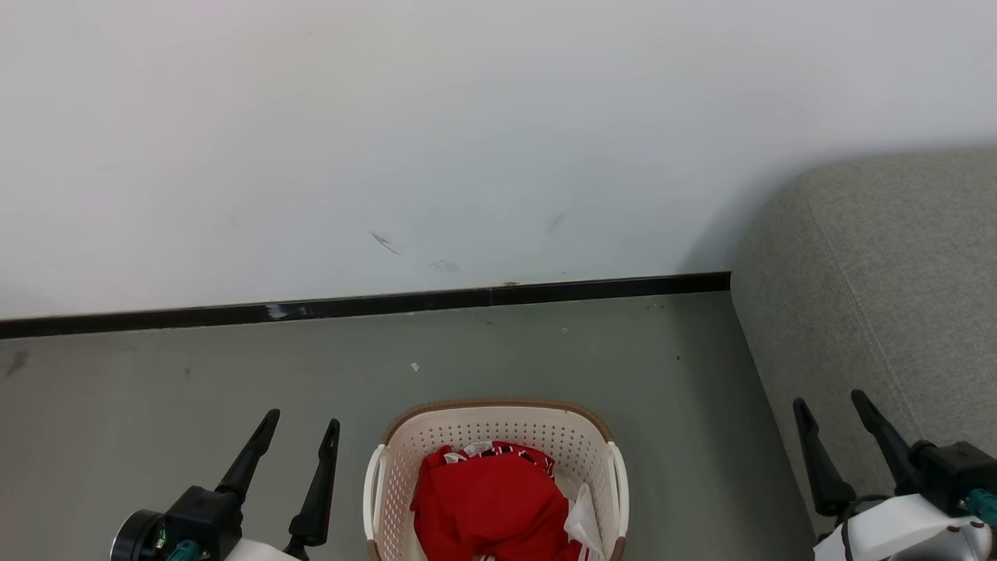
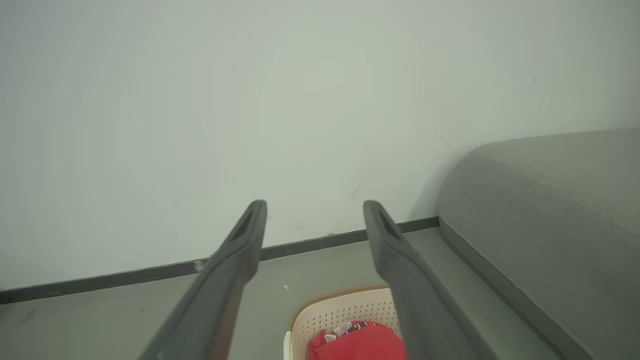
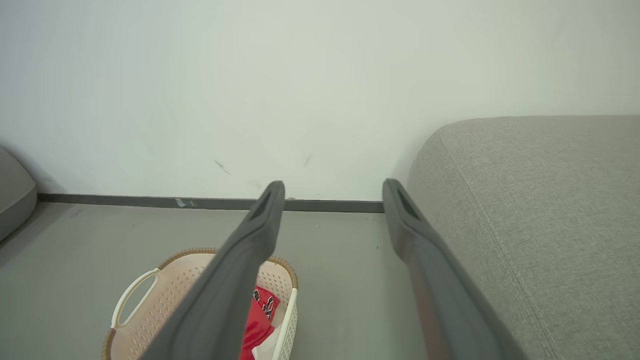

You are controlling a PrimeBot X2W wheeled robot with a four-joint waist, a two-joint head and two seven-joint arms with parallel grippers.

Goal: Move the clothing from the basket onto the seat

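Left gripper: we hold it spread wide, tips pointing up, empty.
Right gripper: we hold it spread wide too, tips pointing up, empty.

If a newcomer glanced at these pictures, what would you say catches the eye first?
The red clothing heaped in the cream basket, low in the middle of the head view, stands out against the dull floor. The big grey seat rises at the right, and the left gripper and right gripper flank the basket, both open and empty.
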